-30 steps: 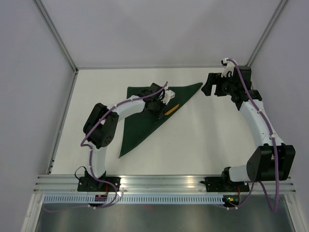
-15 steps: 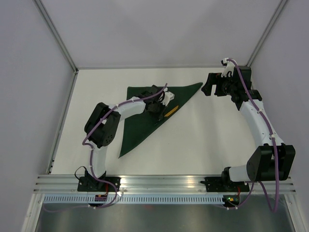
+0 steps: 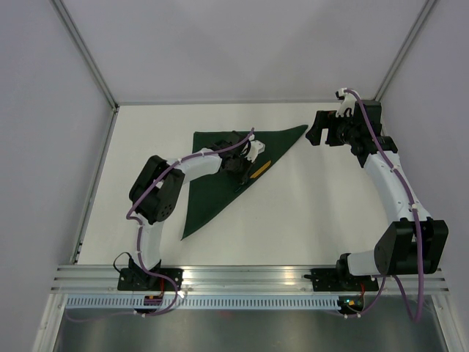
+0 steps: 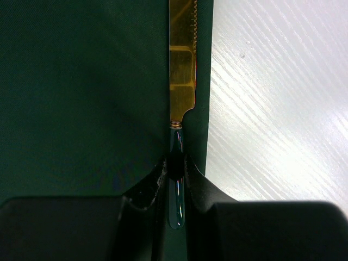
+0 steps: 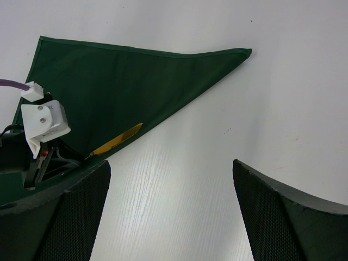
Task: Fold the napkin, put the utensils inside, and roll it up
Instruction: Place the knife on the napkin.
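Observation:
The dark green napkin (image 3: 216, 180) lies folded into a triangle at the table's middle; it also shows in the left wrist view (image 4: 81, 92) and the right wrist view (image 5: 125, 81). A gold-bladed knife (image 4: 182, 70) with a dark shiny handle lies along the napkin's folded right edge, also seen from above (image 3: 258, 168) and in the right wrist view (image 5: 117, 139). My left gripper (image 4: 175, 168) is shut on the knife's handle, low over the napkin (image 3: 238, 167). My right gripper (image 5: 171, 212) is open and empty, held above bare table at the far right (image 3: 320, 132).
White walls and metal posts bound the table at the back and sides. An aluminium rail (image 3: 242, 275) runs along the near edge by the arm bases.
My left gripper has shifted slightly toward the napkin's right edge with the knife. The right arm has not moved.

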`<action>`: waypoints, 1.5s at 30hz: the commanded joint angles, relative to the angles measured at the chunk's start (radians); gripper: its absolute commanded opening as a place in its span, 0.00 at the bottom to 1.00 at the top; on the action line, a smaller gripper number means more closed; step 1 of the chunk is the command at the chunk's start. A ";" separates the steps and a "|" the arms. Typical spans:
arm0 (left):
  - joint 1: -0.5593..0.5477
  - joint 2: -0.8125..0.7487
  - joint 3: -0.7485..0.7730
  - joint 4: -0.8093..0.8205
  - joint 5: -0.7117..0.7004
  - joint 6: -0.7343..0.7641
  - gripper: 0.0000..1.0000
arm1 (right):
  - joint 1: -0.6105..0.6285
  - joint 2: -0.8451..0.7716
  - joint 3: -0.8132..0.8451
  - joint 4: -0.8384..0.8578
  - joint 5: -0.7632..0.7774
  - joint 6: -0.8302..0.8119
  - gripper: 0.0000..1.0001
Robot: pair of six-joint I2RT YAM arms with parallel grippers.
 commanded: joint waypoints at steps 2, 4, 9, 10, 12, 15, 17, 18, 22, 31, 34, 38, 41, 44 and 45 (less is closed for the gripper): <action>-0.007 0.006 -0.005 0.027 0.023 -0.028 0.03 | -0.001 0.006 0.024 -0.002 0.011 0.011 0.98; -0.007 0.006 -0.005 0.027 0.023 -0.028 0.04 | -0.002 0.008 0.024 -0.001 0.011 0.010 0.98; -0.007 0.000 -0.003 0.026 0.022 -0.027 0.14 | -0.001 0.011 0.024 -0.001 0.011 0.011 0.98; -0.007 0.000 -0.003 0.026 0.022 -0.027 0.16 | -0.001 0.011 0.024 -0.001 0.011 0.011 0.98; -0.007 -0.008 -0.003 0.026 0.020 -0.027 0.19 | -0.002 0.011 0.024 -0.001 0.011 0.010 0.98; -0.007 -0.017 -0.002 0.026 0.017 -0.027 0.24 | -0.002 0.011 0.024 -0.002 0.009 0.011 0.98; -0.007 -0.028 0.000 0.026 0.014 -0.025 0.28 | -0.001 0.011 0.025 -0.004 0.011 0.011 0.98; -0.007 -0.029 0.003 0.026 0.012 -0.024 0.30 | -0.002 0.011 0.024 -0.002 0.011 0.010 0.98; -0.007 -0.041 0.015 0.020 0.011 -0.022 0.35 | -0.002 0.011 0.027 -0.004 0.009 0.010 0.98; -0.007 -0.068 0.055 -0.008 0.012 -0.011 0.48 | 0.001 0.019 0.027 -0.002 0.003 0.011 0.98; -0.007 -0.074 0.070 -0.019 0.017 -0.011 0.50 | 0.004 0.023 0.027 -0.002 0.003 0.011 0.98; -0.007 -0.104 0.075 -0.023 0.025 -0.015 0.52 | 0.007 0.017 0.024 -0.004 -0.006 0.007 0.98; -0.004 -0.143 0.079 -0.022 0.013 -0.033 0.53 | 0.012 0.010 0.024 0.001 -0.021 0.007 0.98; 0.017 -0.187 0.093 -0.023 -0.024 -0.089 0.56 | 0.028 0.009 0.033 0.002 -0.037 0.005 0.98; 0.027 -0.227 0.099 -0.032 -0.055 -0.105 0.56 | 0.039 0.009 0.034 0.007 -0.035 -0.002 0.98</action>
